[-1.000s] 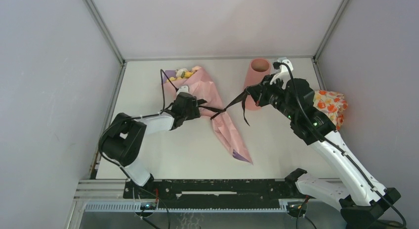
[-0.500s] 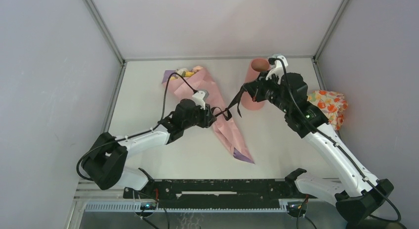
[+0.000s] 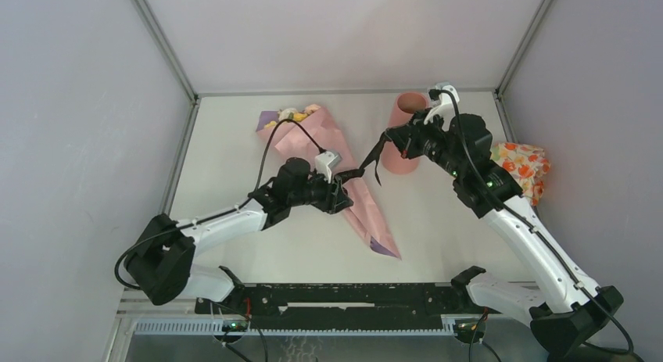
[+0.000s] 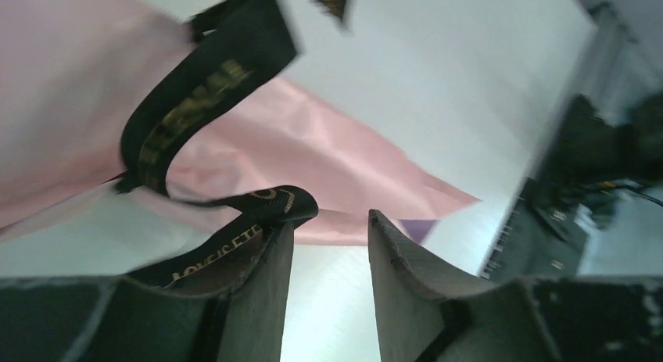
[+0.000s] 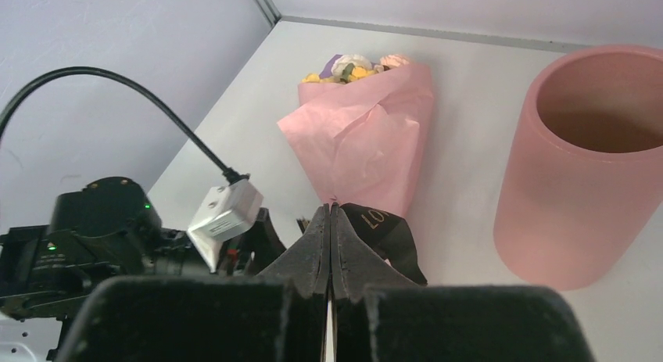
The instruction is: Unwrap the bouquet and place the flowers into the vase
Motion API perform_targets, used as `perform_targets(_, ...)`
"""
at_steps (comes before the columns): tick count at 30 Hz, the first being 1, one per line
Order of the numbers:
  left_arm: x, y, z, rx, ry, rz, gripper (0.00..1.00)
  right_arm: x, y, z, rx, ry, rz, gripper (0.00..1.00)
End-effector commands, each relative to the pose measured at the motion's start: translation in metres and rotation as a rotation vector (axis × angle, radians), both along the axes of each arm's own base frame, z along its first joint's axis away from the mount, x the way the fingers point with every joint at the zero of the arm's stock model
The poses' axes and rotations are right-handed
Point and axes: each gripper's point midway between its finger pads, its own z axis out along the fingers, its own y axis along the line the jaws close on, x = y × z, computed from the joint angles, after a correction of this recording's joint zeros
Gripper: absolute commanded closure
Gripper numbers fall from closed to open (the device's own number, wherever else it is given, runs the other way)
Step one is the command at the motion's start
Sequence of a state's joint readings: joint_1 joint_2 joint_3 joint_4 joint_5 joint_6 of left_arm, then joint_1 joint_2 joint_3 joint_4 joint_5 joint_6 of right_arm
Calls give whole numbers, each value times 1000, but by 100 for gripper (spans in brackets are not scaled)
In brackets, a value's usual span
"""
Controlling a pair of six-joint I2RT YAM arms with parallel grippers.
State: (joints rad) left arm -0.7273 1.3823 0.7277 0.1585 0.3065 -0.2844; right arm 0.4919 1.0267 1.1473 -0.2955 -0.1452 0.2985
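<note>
My right pincer [image 5: 330, 209] is pressed together, pinching the black ribbon [image 5: 385, 231] at low centre of its view. My left pincer [image 4: 332, 221] is spread, with ribbon draped over one finger. The bouquet [image 3: 335, 139] lies mid-frame on the worktop [image 3: 227, 143]. The vase [image 3: 404, 163] stands to its right.

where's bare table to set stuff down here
Bare: the far table strip between the bouquet and the left wall, and the near patch between its tip and the right arm. Crowded: between bouquet and vase, where the ribbon stretches.
</note>
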Motion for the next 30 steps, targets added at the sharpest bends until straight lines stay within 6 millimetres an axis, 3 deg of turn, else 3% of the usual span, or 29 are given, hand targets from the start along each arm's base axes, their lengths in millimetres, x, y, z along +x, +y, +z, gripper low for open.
perform_targets(1,-38,-35,85,-235,-47,-296,54,4,0,29,45,-71,1,100)
perform_targets(3,-56,-41,95,-278,-9,-389,54,6,-1,26,37,-68,-7,100)
perform_targets(5,-59,-42,97,-283,2,-394,53,9,-2,24,31,-63,-14,99)
perform_targets(7,-40,-36,94,-254,-35,-271,53,12,-2,20,28,-52,-17,98)
perform_targets(11,17,-5,81,-163,-115,87,51,14,3,15,32,-32,-1,97)
perform_targets(18,68,17,51,19,-189,303,48,16,6,12,35,-21,11,91)
perform_targets(24,83,-5,18,92,-176,220,48,15,9,13,46,-22,29,89)
perform_targets(30,96,4,0,186,-188,262,48,16,9,7,29,-7,30,89)
